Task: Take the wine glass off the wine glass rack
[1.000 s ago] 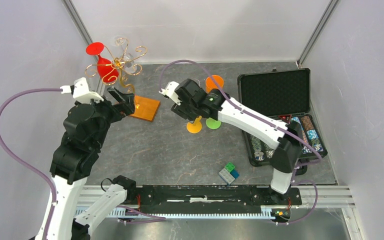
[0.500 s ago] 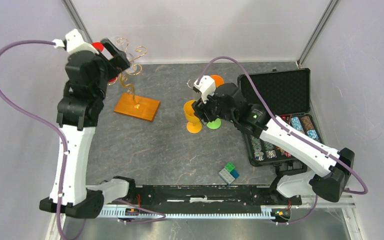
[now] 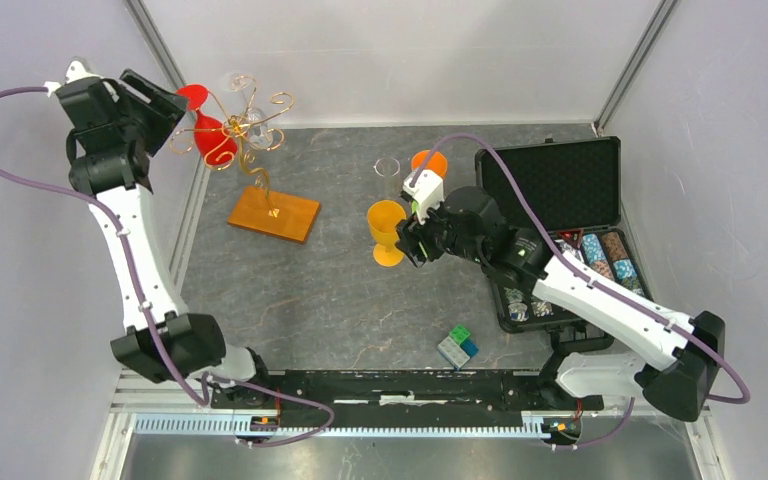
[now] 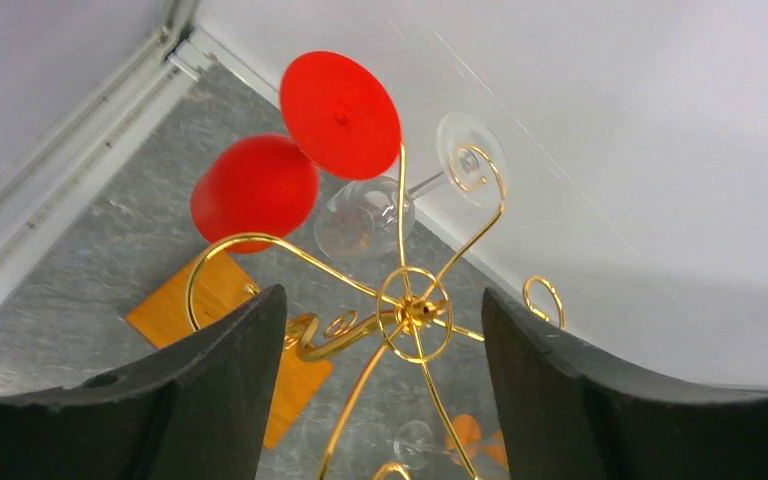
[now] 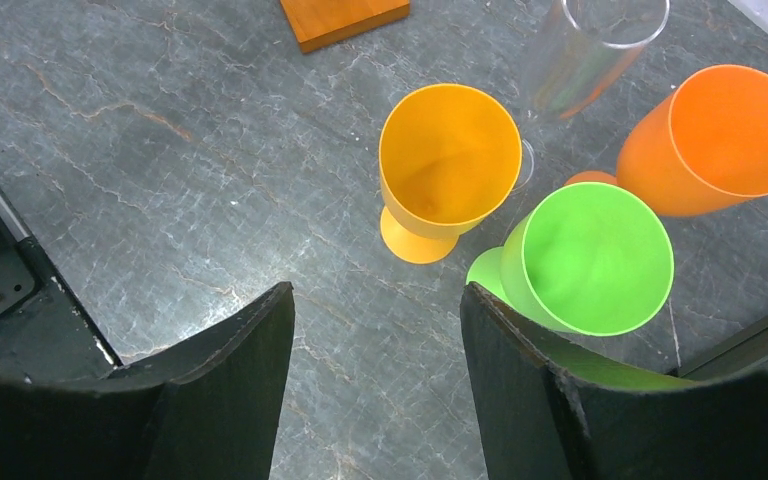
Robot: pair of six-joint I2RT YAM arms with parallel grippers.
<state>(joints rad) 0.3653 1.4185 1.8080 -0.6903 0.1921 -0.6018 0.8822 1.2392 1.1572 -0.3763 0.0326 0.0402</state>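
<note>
The red wine glass [image 4: 255, 190] is hung on the rack [image 4: 412, 300], beside a clear glass [image 4: 365, 215]. The left gripper [image 4: 378, 315] is held to the left of the rack and the right gripper [image 5: 375, 300] well away, both with jaws apart.

Between the black jaws of the left gripper [image 4: 380, 295], the wine glass rack [image 4: 412, 310] is gold wire on an orange base [image 4: 210, 300]; beyond their tips, a red wine glass [image 4: 258, 190] and a clear wine glass [image 4: 365, 215]; ahead of the right gripper [image 5: 378, 290], black too, a yellow cup [image 5: 450, 155], a green cup [image 5: 585, 258] and an orange cup [image 5: 725, 135] on a grey, pale-veined table [image 5: 160, 150].
</note>
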